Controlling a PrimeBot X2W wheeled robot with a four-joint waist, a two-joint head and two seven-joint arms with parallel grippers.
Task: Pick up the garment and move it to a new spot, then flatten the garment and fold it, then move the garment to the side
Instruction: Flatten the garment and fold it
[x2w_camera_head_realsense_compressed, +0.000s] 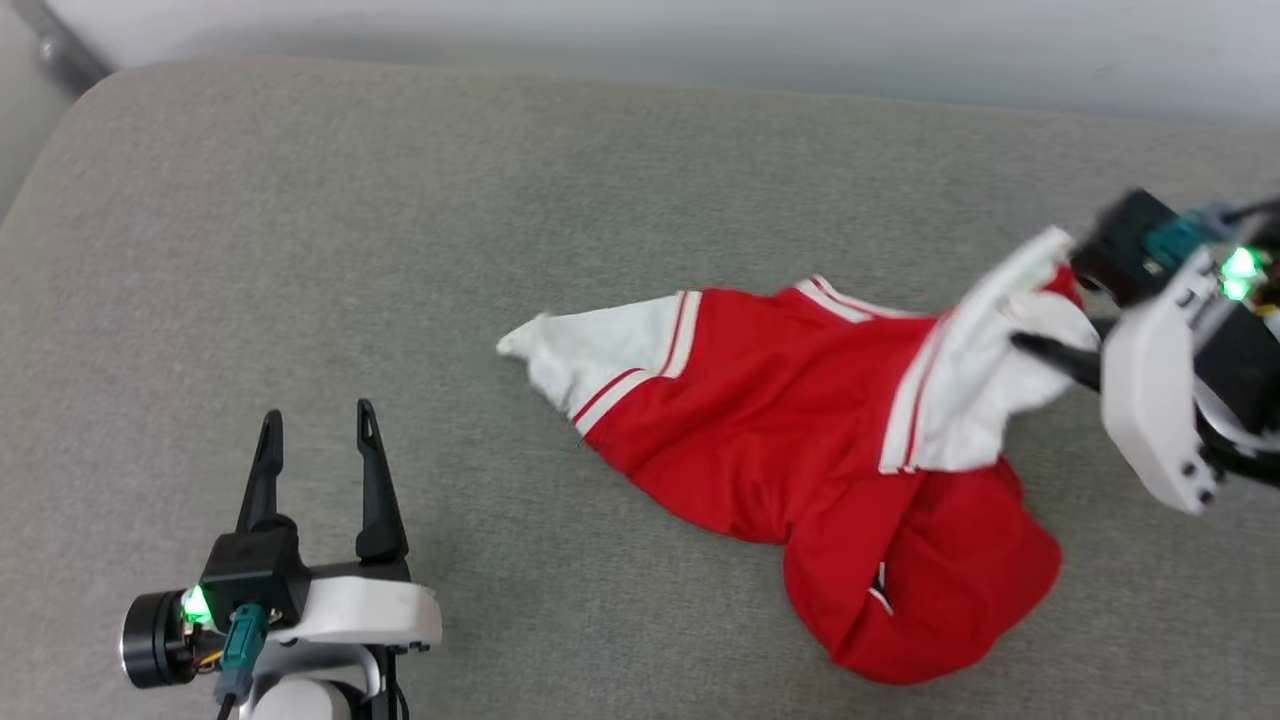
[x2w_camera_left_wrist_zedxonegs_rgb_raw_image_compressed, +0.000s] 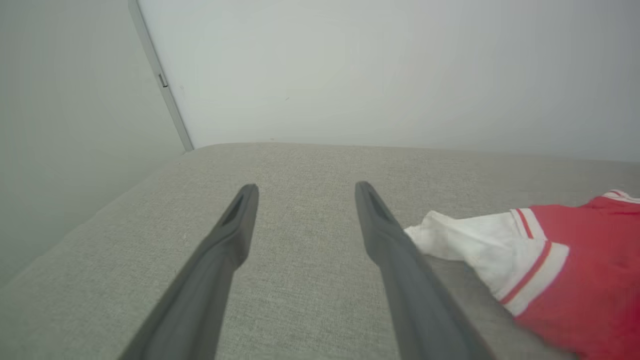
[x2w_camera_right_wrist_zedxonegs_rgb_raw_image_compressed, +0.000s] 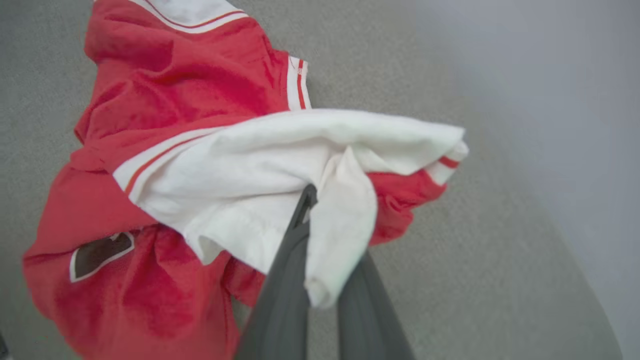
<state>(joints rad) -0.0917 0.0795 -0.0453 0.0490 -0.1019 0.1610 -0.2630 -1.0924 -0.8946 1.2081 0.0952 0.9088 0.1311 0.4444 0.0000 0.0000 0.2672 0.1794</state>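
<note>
The garment (x2w_camera_head_realsense_compressed: 790, 420), a red T-shirt with white sleeves and striped trim, lies crumpled on the grey cushion (x2w_camera_head_realsense_compressed: 500, 200), stretched from centre to right. My right gripper (x2w_camera_head_realsense_compressed: 1040, 345) is shut on the white right-hand sleeve, which is lifted off the cushion. In the right wrist view the white sleeve fabric (x2w_camera_right_wrist_zedxonegs_rgb_raw_image_compressed: 280, 165) is pinched between the two dark fingers (x2w_camera_right_wrist_zedxonegs_rgb_raw_image_compressed: 285, 280) and drapes over them. My left gripper (x2w_camera_head_realsense_compressed: 318, 425) stands open at the lower left, apart from the garment. The other white sleeve (x2w_camera_left_wrist_zedxonegs_rgb_raw_image_compressed: 475, 240) lies just right of the left gripper (x2w_camera_left_wrist_zedxonegs_rgb_raw_image_compressed: 305, 192) in the left wrist view.
The grey cushion has a rounded far-left corner (x2w_camera_head_realsense_compressed: 95, 95) and meets a pale wall (x2w_camera_head_realsense_compressed: 700, 40) at the back. A thin grey strip (x2w_camera_left_wrist_zedxonegs_rgb_raw_image_compressed: 160, 80) runs down the wall at the corner.
</note>
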